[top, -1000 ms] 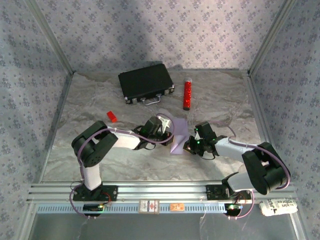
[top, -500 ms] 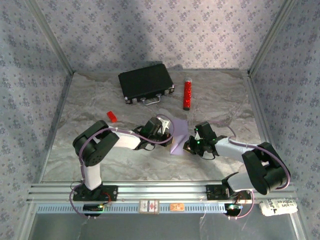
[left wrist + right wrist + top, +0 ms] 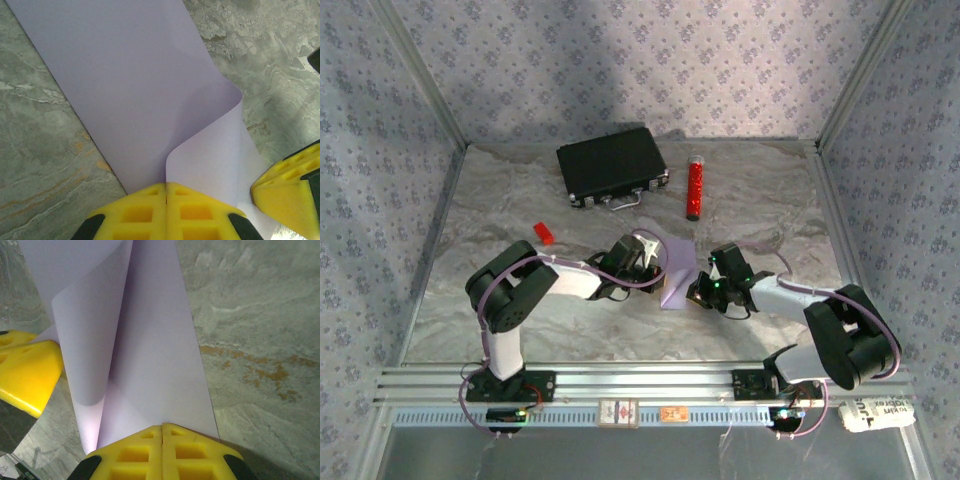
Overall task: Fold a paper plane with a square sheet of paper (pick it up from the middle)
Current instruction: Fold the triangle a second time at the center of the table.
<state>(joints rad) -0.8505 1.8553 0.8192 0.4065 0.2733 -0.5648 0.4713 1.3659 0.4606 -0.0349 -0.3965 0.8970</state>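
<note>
The square sheet of paper (image 3: 677, 268), pale lilac, lies mid-table between both arms, with one side bent over in a loose, uncreased curl (image 3: 210, 150). My left gripper (image 3: 647, 262) comes at it from the left. In the left wrist view its yellow jaws (image 3: 166, 186) are shut on the sheet's curled edge. My right gripper (image 3: 701, 292) comes from the right and is shut (image 3: 162, 427) on the opposite edge of the sheet (image 3: 150, 350). The two grippers sit close together; each wrist view shows the other's yellow finger (image 3: 287, 192) (image 3: 27, 371). No paper plane shape is in view.
A black case (image 3: 612, 167) lies at the back, a red cylinder (image 3: 695, 189) just right of it. A small red block (image 3: 543, 233) rests behind the left arm. Patterned walls close three sides; a metal rail (image 3: 640, 380) runs along the near edge.
</note>
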